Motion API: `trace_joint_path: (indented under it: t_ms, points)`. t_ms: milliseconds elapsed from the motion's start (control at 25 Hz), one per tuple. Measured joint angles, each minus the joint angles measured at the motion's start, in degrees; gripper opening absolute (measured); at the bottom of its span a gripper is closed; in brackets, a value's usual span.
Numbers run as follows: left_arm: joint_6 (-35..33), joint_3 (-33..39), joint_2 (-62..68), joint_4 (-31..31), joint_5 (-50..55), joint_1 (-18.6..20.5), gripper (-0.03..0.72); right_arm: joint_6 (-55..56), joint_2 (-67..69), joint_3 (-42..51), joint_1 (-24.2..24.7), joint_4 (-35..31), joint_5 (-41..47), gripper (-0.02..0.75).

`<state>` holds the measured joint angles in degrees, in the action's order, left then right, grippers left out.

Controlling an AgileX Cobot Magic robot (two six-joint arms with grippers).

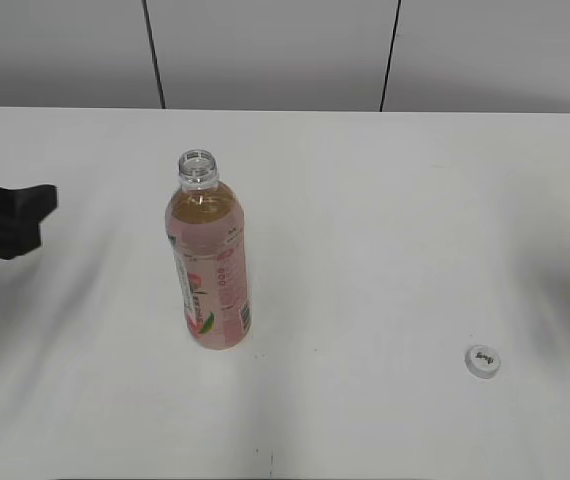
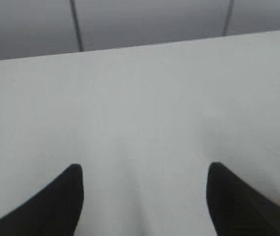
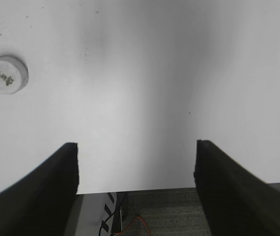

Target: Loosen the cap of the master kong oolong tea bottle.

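Standing uncapped and upright, the master kong oolong tea bottle (image 1: 210, 255) is well right of the left gripper (image 2: 142, 189), whose jaws gape empty. Its cap (image 3: 6, 74) lies forward-left of the right gripper (image 3: 136, 169), also spread empty, beside the table (image 1: 385, 230) edge.

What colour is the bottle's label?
Pink, with peach pictures, on the bottle; the exterior view shows it best.

Bottle (image 1: 211, 262): clear plastic, amber tea, pink label w/ peach pics + barcode. Stands upright on table, left of centre. Neck open, threads bare, no cap on.
Cap (image 1: 482, 360): small, round, white, dark mark on top. Lies flat on table, front right, well apart from bottle.
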<state>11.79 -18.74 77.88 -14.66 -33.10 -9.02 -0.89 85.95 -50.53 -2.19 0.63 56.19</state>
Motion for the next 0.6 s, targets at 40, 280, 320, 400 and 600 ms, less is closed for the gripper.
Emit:
trace_joint_path:
  t_ms: [40,280,320,400,600]
  points:
    - [0.0,0.0,-0.63,0.17,1.16,2.6,0.469,0.0,0.0,0.0,0.0,0.0,0.0,0.553]
    - [7.52,0.0,-0.87,-0.72,3.57,15.97,0.469,-0.02,0.0,0.0,0.0,0.0,-0.33,0.553]
    - [8.52,0.0,-0.87,-1.58,3.71,16.64,0.469,-0.02,0.0,0.0,0.0,0.0,-0.45,0.553]
    - [9.28,0.0,-0.87,-4.07,3.71,16.96,0.469,-0.02,0.0,0.0,0.0,0.0,-0.52,0.553]
    - [10.22,0.0,-5.2,-8.47,6.74,16.96,0.469,-0.06,0.0,0.0,0.0,0.0,-0.35,0.553]
